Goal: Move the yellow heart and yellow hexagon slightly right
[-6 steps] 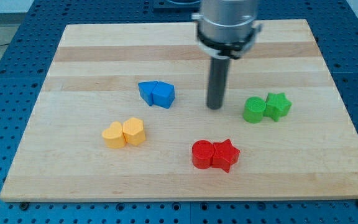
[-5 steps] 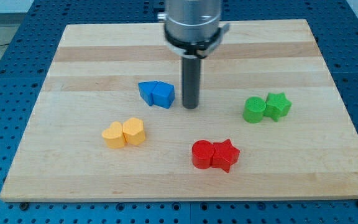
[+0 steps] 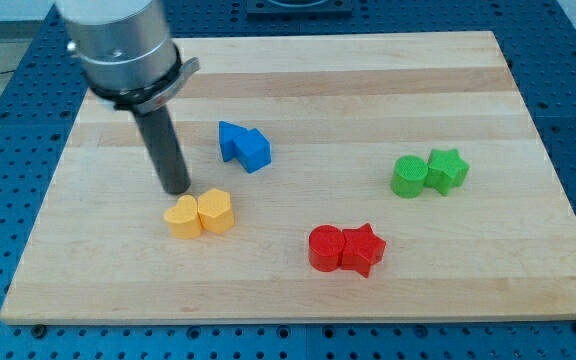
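Two yellow blocks sit touching on the wooden board's lower left. The left one [image 3: 181,217] looks like the heart and the right one [image 3: 215,211] like the hexagon, but their shapes are hard to tell apart. My tip [image 3: 178,190] stands just above the left yellow block, at its upper edge, very close or touching.
Two blue blocks [image 3: 243,145] lie touching above and right of the yellow pair. A red cylinder [image 3: 325,247] and red star [image 3: 363,249] sit at lower middle. A green cylinder [image 3: 407,176] and green star [image 3: 447,169] sit at right. The board's left edge [image 3: 53,190] is near.
My tip has swept left across the board, from right of the blue blocks to above the yellow pair. The blue blocks were knocked, shifting slightly and turning.
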You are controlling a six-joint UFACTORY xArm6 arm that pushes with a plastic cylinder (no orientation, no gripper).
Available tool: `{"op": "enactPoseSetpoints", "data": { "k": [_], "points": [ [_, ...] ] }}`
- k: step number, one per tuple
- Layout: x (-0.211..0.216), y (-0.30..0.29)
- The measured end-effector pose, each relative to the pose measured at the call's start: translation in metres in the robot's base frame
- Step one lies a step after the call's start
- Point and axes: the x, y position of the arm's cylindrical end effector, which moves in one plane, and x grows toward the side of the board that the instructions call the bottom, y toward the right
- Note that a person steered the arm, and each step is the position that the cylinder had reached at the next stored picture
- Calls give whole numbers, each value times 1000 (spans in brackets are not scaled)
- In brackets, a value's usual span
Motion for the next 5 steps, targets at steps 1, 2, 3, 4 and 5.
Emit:
{"op": "enactPoseSetpoints", "data": {
  "k": [1, 2, 3, 4, 5],
  "points": [
    [27, -13],
    [39, -17],
    [44, -10],
    [44, -1],
    [44, 10]
  ]
}}
